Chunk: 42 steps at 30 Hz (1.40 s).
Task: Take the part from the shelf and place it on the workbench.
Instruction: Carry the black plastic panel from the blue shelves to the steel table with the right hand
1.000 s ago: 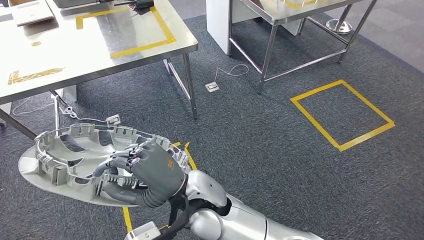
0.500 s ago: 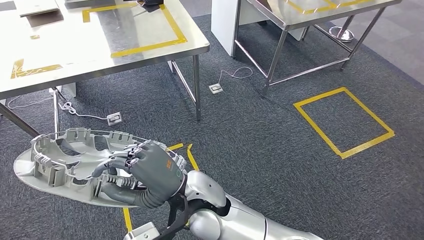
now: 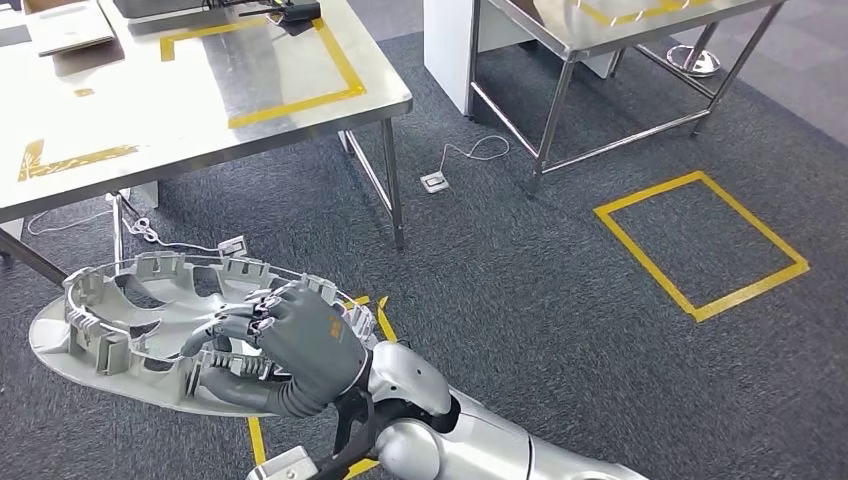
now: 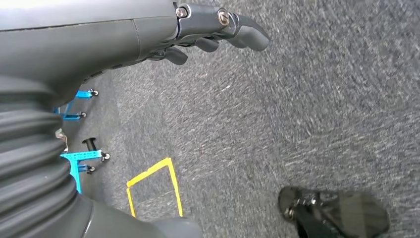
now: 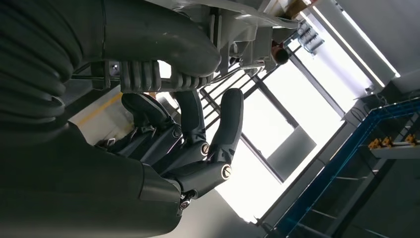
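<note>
- Right hand: lower left of the head view, at the end of a silver arm entering from the bottom edge; its fingers curl over the ribbed inner rim of the part, gripping it.
- Part: a large, flat, light grey oval moulding with a ring of raised tabs, held roughly level above the carpet at the lower left, well apart from the table.
- Table: steel-topped, upper left of the head view, marked with a yellow tape outline.
- Second steel table: top centre-right.
- Floor: dark grey carpet bearing a yellow tape rectangle at right; a white cable and socket lie near the table legs.
- Left hand: seen in the left wrist view above the carpet, fingers extended and apart, holding nothing.
</note>
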### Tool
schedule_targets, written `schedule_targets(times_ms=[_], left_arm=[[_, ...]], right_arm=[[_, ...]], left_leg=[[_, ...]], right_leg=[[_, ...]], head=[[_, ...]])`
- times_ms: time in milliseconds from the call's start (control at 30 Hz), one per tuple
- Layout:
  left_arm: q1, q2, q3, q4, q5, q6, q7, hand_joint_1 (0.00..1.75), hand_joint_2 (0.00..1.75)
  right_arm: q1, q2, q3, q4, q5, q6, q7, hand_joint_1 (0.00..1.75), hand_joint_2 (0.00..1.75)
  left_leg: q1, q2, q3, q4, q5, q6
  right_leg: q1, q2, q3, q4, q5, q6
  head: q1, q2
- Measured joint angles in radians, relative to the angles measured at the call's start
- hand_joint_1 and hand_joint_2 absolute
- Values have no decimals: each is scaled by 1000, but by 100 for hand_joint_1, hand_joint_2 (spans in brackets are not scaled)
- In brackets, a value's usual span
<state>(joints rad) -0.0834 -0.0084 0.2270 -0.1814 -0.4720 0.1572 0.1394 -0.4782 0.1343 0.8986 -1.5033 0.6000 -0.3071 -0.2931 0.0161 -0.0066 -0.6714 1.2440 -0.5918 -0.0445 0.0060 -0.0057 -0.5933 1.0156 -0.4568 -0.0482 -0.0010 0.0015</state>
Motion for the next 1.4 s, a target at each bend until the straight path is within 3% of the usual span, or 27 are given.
schedule_targets(times_ms=[33, 67, 100, 167, 233, 367, 433, 500, 533, 567, 600, 667, 733, 800, 867, 933, 1033, 1067, 1100, 1167, 1233, 1267, 1400], left_arm=[[1, 1, 0, 0, 0, 0, 1, 0, 175], [2, 3, 0, 0, 0, 0, 1, 0, 175], [3, 4, 0, 1, 0, 0, 2, 0, 175], [4, 4, 0, 1, 0, 0, 2, 0, 175], [2, 2, 0, 2, 0, 1, 2, 0, 175], [2, 0, 0, 2, -1, 2, 5, 0, 175], [2, 0, 0, 2, -1, 2, 6, 0, 175], [0, 0, 0, 2, -1, 2, 6, 0, 175], [0, 0, 0, 2, -1, 2, 6, 0, 175], [1, 0, 0, 2, -1, 2, 6, 0, 175], [1, 0, 0, 2, -2, 2, 6, 0, 175], [1, -2, 0, 2, -3, 2, 6, 0, 175], [-2, -4, 0, 1, -5, 2, 6, 0, 175], [-4, -5, 0, 1, -8, 2, 8, 0, 175], [-5, -4, 0, 0, -9, 2, 9, 0, 175], [-7, -5, 0, 0, -10, 1, 10, 0, 175], [-8, -2, 0, 0, -10, 1, 10, 0, 175], [-7, -1, 0, 0, -10, 1, 11, 0, 175], [-6, 0, 0, 0, -10, 1, 11, 0, 175], [-4, 1, 0, 1, -10, 1, 12, 0, 175], [-6, 0, 0, 1, -10, 1, 11, 0, 175], [-7, 0, 0, 1, -10, 1, 10, 0, 175], [-7, -2, 0, 0, -12, 1, 10, 0, 175]], right_arm=[[1, 0, 0, 0, 0, 0, 0, 175, 175], [1, 0, 0, 1, 0, 0, 0, 175, 175], [2, 0, 0, 1, -1, 0, 1, 175, 175], [2, 0, 0, 1, -1, 0, 1, 175, 175], [0, 1, 1, 1, -1, 0, 1, 175, 175], [-3, 1, 0, 0, -3, 0, 2, 175, 175], [-4, 1, 0, 0, -5, 0, 1, 175, 175], [-4, 1, 0, 0, -5, 0, 1, 175, 175], [-4, 0, 0, 1, -5, 0, 1, 175, 175], [-3, 0, 0, 1, -5, 0, 1, 175, 175], [-3, -1, 0, 1, -5, 0, 1, 175, 175], [-3, -1, 0, 1, -6, 0, 1, 175, 175], [-3, -1, 0, 1, -6, -1, 1, 175, 175], [-4, -2, 0, 1, -5, -2, 1, 175, 175], [-3, -1, 0, 0, -5, -2, 2, 175, 175], [-3, 0, 0, 0, -3, -2, 2, 175, 175], [-4, 1, 0, 1, 0, -3, 1, 175, 175], [-3, 1, 0, 2, 1, -3, 2, 175, 175], [-2, 1, 0, 2, 1, -3, 3, 175, 175], [2, 0, 0, 3, 3, -3, 4, 175, 175], [3, 0, 0, 4, 5, -3, 4, 175, 175], [3, 0, 0, 3, 6, -4, 3, 175, 175], [2, 0, -1, 3, 8, -4, 3, 175, 175]], left_leg=[[2, 0, -31, 47, -8, -4], [4, 0, -48, 62, 5, -9], [7, 1, -44, 36, 38, -12], [12, 5, 5, -90, 119, -21], [13, 7, 45, -181, 147, -13], [10, 5, 56, -194, 130, 24], [12, 4, 64, -195, 124, 37], [10, 4, 70, -195, 116, 44], [9, 4, 73, -195, 112, 46], [8, 3, 78, -195, 108, 46], [6, 1, 85, -195, 103, 46], [5, -2, 100, -196, 93, 44], [2, -6, 109, -197, 84, 36], [2, -7, 112, -202, 80, 25], [3, -5, 119, -208, 76, 13], [2, -1, 110, -181, 62, 4], [4, 1, 13, -22, 8, -4], [4, 1, -20, 22, 5, -6], [4, 1, -36, 31, 22, -7], [7, 3, -11, -58, 102, -10], [7, 5, 38, -172, 151, -6], [6, 5, 52, -200, 155, 1], [5, 3, 61, -208, 138, 34]], right_leg=[[-1, 1, 6, 0, -5, 1], [-2, 1, 13, 1, -11, 3], [-5, 2, 21, 2, -18, 7], [-10, 3, 37, 8, -35, 18], [-8, 4, 41, 19, -51, 31], [-5, 5, 42, 29, -68, 48], [-7, 5, 9, 99, -101, 57], [-9, 5, -73, 238, -149, 63], [-9, 5, -114, 297, -160, 63], [-8, 5, -140, 323, -151, 61], [-7, 5, -145, 306, -121, 56], [-2, 6, -106, 179, -28, 40], [6, 5, -60, 64, 20, 25], [11, 7, -47, 32, 16, 20], [7, 9, -37, 19, 15, 16], [1, 9, -15, 2, 13, 9], [0, 7, 6, -4, 1, -2], [1, 8, 11, -4, -4, -2], [0, 9, 17, -3, -10, -1], [-3, 11, 33, -1, -24, 6], [0, 12, 42, 6, -40, 17], [2, 12, 43, 9, -46, 22], [0, 11, 41, 27, -66, 42]], head=[[0, 0], [0, 0], [0, 0], [0, 0], [-4, 0], [-1, 0], [2, 0], [4, 0], [4, 0], [5, 0], [5, 0], [6, 0], [5, 0], [4, 0], [5, 0], [3, 0], [-4, 0], [-4, 0], [-4, 0], [-4, 0], [-7, 0], [-8, 0], [-6, 0]])
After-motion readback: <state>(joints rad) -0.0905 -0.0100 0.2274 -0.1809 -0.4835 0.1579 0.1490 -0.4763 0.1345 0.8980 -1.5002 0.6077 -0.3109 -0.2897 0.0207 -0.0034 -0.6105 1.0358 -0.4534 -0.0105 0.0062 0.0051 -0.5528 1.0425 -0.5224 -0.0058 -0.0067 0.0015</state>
